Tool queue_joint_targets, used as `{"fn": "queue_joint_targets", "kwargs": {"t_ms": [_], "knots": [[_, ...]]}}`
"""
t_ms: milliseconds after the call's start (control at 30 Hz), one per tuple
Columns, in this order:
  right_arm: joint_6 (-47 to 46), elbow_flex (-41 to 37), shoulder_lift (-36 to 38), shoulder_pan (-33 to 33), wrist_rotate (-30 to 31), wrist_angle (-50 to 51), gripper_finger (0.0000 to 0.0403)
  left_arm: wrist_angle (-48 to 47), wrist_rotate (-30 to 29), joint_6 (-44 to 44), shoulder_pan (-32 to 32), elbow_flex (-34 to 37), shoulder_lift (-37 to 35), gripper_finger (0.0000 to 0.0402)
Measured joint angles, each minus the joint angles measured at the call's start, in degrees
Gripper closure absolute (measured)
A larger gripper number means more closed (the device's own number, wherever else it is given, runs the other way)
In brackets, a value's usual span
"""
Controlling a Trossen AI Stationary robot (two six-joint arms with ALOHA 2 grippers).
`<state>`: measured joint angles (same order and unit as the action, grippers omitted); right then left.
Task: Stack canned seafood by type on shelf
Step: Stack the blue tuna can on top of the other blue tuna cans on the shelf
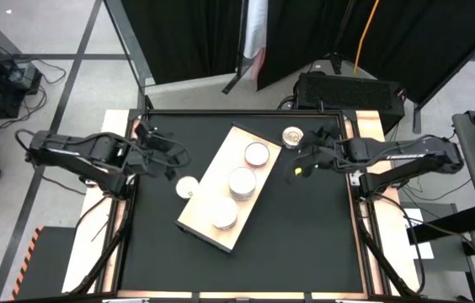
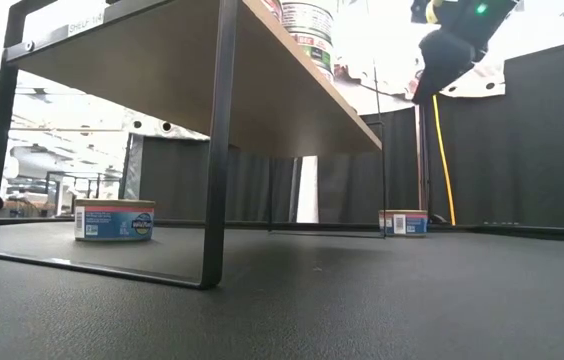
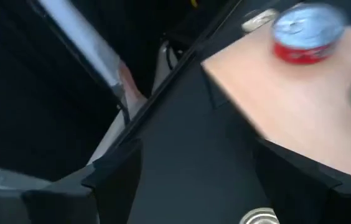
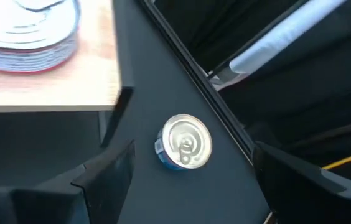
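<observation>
While three piles of tins are sitting on the shelf (image 1: 221, 189) in the high view, two tins are lying on the table: one (image 1: 188, 187) just beside the shelf near the left gripper (image 1: 173, 166), one (image 1: 292, 135) near the right gripper (image 1: 302, 160). Across the low view, both strays are resting on the black tabletop (image 2: 362, 300) beside the raised board. Through the left wrist view, open fingers are framing the shelf corner. Through the right wrist view, spread, empty fingers are hovering above the stray tin; fetching it appears next, calling for a descent and closure.
</observation>
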<state>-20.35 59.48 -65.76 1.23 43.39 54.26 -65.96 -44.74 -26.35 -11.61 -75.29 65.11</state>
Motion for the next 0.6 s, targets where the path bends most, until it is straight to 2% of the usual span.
{"fn": "queue_joint_targets", "kwargs": {"t_ms": [167,367,500,600], "knots": [[1.15,0.00,2.17,-5.24,-2.60,-0.80,0.0090,2.08,1.43,-1.03,1.48,8.77,-5.21,0.0102],[4.02,0.00,2.13,-16.07,-14.41,-2.90,0.0090,8.93,1.09,-5.07,0.95,18.52,-10.38,0.0102],[8.45,0.00,-0.50,-24.23,-25.07,-5.16,0.0092,13.98,0.00,-4.57,0.60,22.06,-11.24,0.0102],[12.91,0.00,-3.31,-28.09,-31.84,-7.77,0.0111,14.67,-0.40,-1.65,0.68,22.26,-11.18,0.0102]]}}
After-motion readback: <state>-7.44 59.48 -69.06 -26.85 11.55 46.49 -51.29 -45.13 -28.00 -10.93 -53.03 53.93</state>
